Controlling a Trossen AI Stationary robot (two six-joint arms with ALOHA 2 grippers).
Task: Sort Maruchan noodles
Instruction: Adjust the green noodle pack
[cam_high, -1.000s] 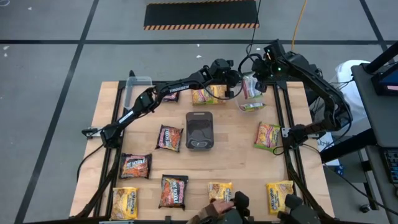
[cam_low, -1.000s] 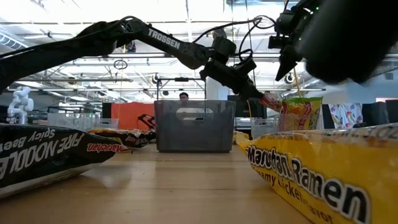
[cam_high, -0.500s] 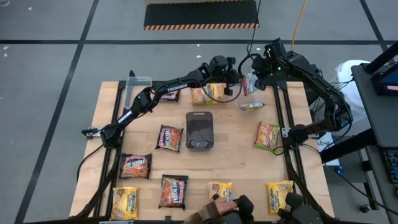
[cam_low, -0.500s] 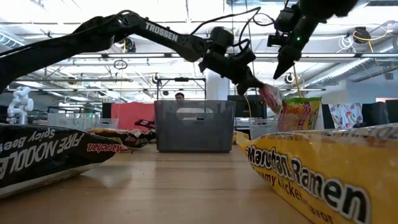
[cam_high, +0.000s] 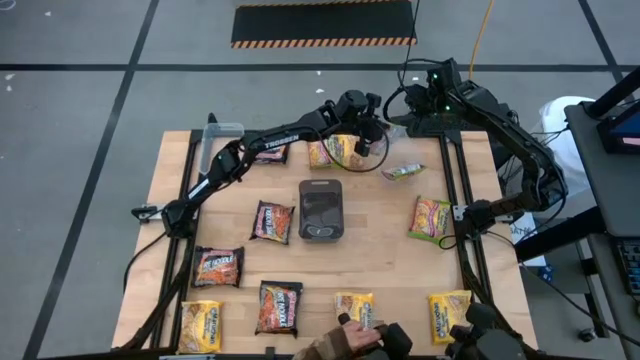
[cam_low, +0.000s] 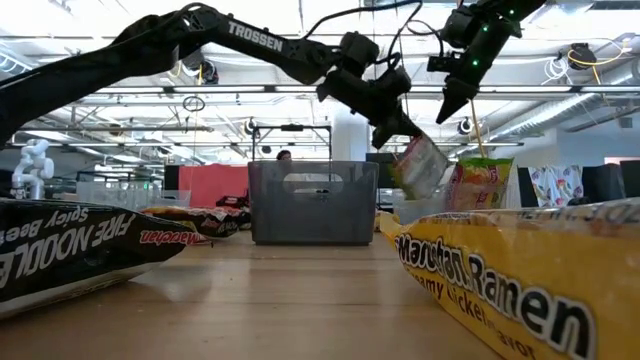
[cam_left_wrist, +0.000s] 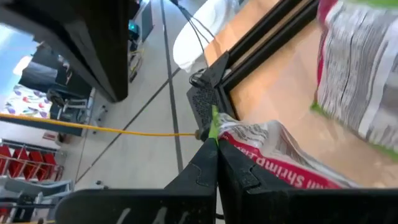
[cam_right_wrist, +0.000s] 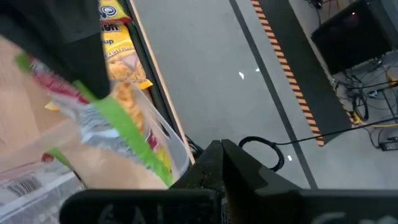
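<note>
Maruchan noodle packets lie scattered on the wooden table (cam_high: 380, 250). My left gripper (cam_low: 405, 133) reaches over the far middle of the table, shut on a green-edged packet (cam_low: 421, 166) that hangs under it. My right gripper (cam_low: 447, 108) hovers shut just to the right of it and higher, with nothing between its fingers. Another green-edged packet (cam_high: 403, 171) rests on the table below them. A yellow packet (cam_high: 335, 151) lies beside the left gripper. My left gripper pinches the packet's green sealed edge (cam_left_wrist: 225, 132) between its two fingers. The fingers come slanting down from the table's left. The packet hangs tilted below the fingertips (cam_low: 398, 128), lifted clear of the table.
A dark grey tray (cam_high: 320, 210) stands at the table's centre. Brown packets (cam_high: 272, 221) lie left of it, yellow ones (cam_high: 449, 315) along the near edge. A person's hand (cam_high: 350, 338) holds a black control handle at the near edge. Black rails (cam_high: 452, 190) run along the right side.
My left gripper has risen and rolled while drawing a little toward the table's left, away from the right gripper. The packet it holds has swung from lying out sideways to hanging tilted below the fingers.
</note>
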